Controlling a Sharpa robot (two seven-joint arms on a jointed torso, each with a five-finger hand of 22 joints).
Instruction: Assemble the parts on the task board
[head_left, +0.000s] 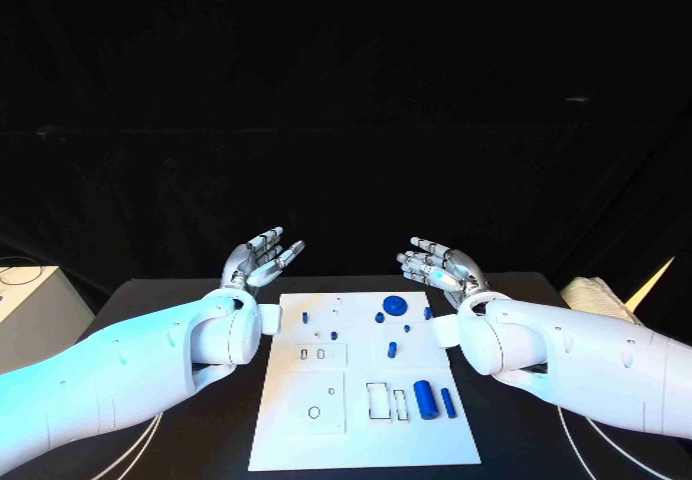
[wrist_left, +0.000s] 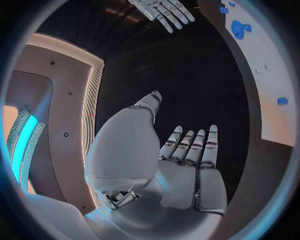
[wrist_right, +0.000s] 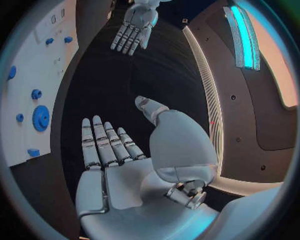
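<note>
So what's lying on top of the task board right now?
On the task board lie blue parts: a round gear, small pegs near it, and a thick cylinder beside a thinner rod. The robot's forearms cover the board's side edges.

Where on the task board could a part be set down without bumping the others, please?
The task board is bare along its near edge, below the oval outline, and on its left margin. It is crowded at the far right around the large blue gear and near the blue cylinder.
</note>
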